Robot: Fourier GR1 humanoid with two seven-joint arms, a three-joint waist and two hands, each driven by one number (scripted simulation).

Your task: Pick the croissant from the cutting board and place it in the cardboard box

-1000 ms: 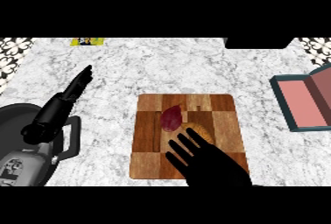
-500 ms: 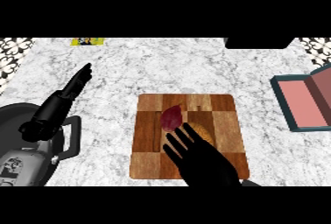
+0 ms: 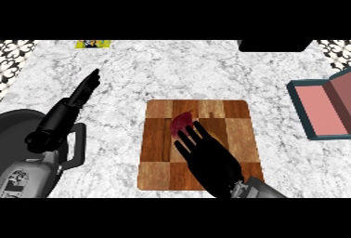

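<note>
A dark reddish, pointed item lies on the upper left part of the wooden cutting board. My right hand reaches in from the lower edge over the board. It is open with its fingers spread, and the hand hides the croissant. The cardboard box stands open at the right edge, with a pink inside and dark teal walls. My left hand rests open at the left, fingers straight and pointing away, well clear of the board.
The counter is pale speckled marble. A small yellow item lies at the far edge, and a black object sits at the far right. My grey left forearm fills the lower left corner.
My right hand has moved forward and slightly left across the board, so its fingertips now overlap the reddish item. The left hand, reddish item and box stay where they were.
</note>
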